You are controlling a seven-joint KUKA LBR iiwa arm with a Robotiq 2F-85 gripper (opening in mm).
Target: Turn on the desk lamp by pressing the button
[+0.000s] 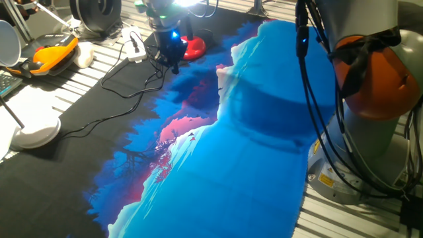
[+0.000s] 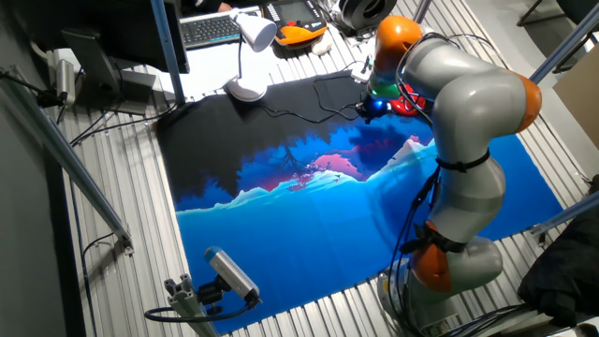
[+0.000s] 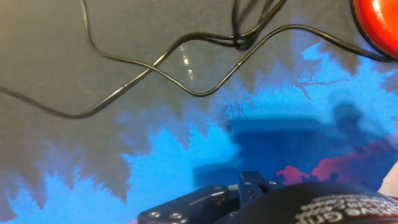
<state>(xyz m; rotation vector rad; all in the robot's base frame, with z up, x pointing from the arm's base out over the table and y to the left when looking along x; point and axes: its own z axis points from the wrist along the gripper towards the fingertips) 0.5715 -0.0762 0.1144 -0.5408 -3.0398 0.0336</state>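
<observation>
At far mat edge: lamp (image 1: pixel 192 46), red base on black area, head glowing white. Gripper (image 1: pixel 173 58) just beside base, over mat (image 1: pixel 251 145); fingers shut. Black cables (image 3: pixel 155 65) run nearby. White lamp (image 1: pixel 36 132) well apart

A robotics lab: a slatted metal bench (image 2: pixel 112 271) at lower left, loose cables (image 1: pixel 125 73) in the upper left, a keyboard (image 2: pixel 211 30) at top, and camera (image 2: pixel 229 273) on a mount.

You see a white disc-based lamp (image 1: pixel 34 135) beside the blue-and-black printed cloth (image 1: pixel 225 165), black cables (image 3: pixel 155 68) looping across it, and a keyboard (image 2: pixel 211 29) beyond.
</observation>
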